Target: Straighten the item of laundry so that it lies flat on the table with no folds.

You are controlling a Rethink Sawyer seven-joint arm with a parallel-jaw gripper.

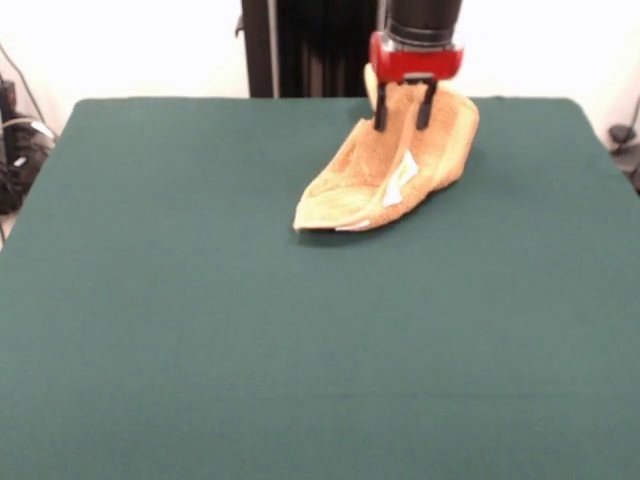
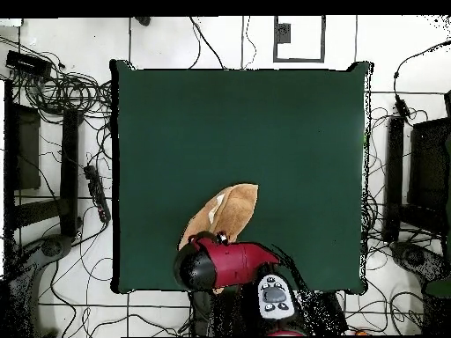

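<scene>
Dark green tabletop [image 1: 200,350] is filling the near half of the front view, bare felt stretching toward the far edge where the work is taking place. Toward the far side, right of centre, the towel [image 1: 390,180] is lying in a folded, tapering heap, orange-tan with a paler band along its low near edge. Its white label [image 1: 402,180] is showing on the upper surface, tilted.

Coming down from above, the end effector [image 1: 405,112] is standing over the far, raised end of the towel. Its two dark fingers [image 1: 381,108] are standing wide apart, with cloth showing between and behind them; they are open around a bunched ridge of the towel, which is rising up to the red collar of the arm [image 1: 415,55]. The cloth's far end is lifting off the tabletop while the near end is resting flat.

Seen from the front, the towel's long axis is running diagonally, from the lifted end at far right down to a narrow tip at near left. In the overhead view the towel [image 2: 231,209] is sitting near the robot's edge of the tabletop [image 2: 291,132], left of centre, partly hidden under the red arm [image 2: 231,262].
</scene>
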